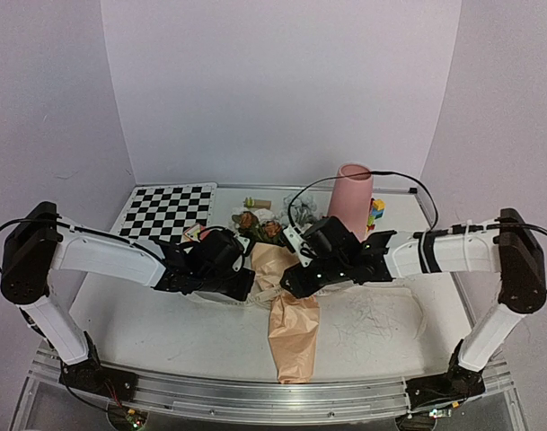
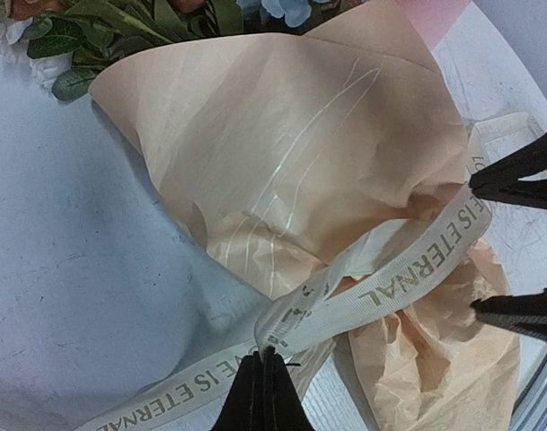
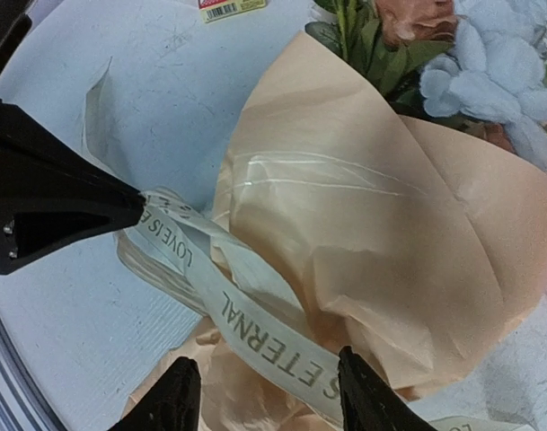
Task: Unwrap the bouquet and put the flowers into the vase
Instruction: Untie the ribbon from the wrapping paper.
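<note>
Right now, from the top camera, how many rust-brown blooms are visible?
2: the left bloom toward the checkerboard, the right bloom beside it, just beyond the kraft paper. More may be hidden.

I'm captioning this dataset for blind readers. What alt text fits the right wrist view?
A peach paper-wrapped bouquet lies on the table, its cream ribbon printed LOVE IS ETERNAL pinched at left by the left gripper. The right gripper stands open over the ribbon; blue and rust flowers show top right.
</note>
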Robot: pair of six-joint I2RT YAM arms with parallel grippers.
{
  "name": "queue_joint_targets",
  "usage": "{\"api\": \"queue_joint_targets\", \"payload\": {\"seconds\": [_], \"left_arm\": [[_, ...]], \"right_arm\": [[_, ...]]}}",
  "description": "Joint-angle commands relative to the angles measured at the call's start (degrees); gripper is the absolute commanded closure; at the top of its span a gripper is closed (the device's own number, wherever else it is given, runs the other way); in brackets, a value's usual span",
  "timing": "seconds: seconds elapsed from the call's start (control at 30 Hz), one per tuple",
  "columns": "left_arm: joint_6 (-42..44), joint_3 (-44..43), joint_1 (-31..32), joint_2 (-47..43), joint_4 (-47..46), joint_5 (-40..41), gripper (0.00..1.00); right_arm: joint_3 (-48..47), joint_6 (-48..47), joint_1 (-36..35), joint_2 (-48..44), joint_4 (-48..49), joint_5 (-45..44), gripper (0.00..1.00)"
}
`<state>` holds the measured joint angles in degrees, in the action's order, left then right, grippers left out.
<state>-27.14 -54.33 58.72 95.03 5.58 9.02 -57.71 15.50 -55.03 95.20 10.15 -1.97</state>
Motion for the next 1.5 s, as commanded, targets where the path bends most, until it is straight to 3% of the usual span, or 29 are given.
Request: {"api": "queue_joint_targets", "payload": {"seconds": [0.0, 0.23, 0.37, 0.47, 0.67, 1.1, 1.47], "left_arm": [[-0.3, -3.0, 0.1, 1.1, -0.4, -0.2, 1.00], [0.0, -3.3, 0.1, 1.5, -0.5, 0.0, 1.00], [0.2, -3.3, 0.1, 1.6, -0.5, 0.1, 1.00], [0.3, -3.2, 0.1, 1.8, -0.5, 0.2, 1.00], [0.4, -3.3, 0.1, 2.2, -0.5, 0.1, 1.00], [-0.9, -2.5, 0.1, 3.3, 0.3, 1.6, 1.00], [-4.4, -1.9, 0.1, 3.8, 1.6, 1.0, 1.00]], "right_arm": [[-5.3, -0.9, -2.6, 4.2, -6.0, -6.5, 0.45], [-9.1, -1.2, -4.9, 9.2, -9.8, -14.6, 0.50], [-9.7, -0.9, -5.4, 10.1, -10.1, -16.9, 0.65], [-9.7, -0.8, -5.6, 10.2, -10.1, -17.5, 0.68], [-8.2, -0.3, -5.8, 8.0, -10.1, -20.6, 1.00], [1.1, 8.6, -5.1, -5.0, -10.1, -32.2, 1.00], [19.2, 23.2, 10.8, -26.3, -11.8, -28.4, 1.00]]}}
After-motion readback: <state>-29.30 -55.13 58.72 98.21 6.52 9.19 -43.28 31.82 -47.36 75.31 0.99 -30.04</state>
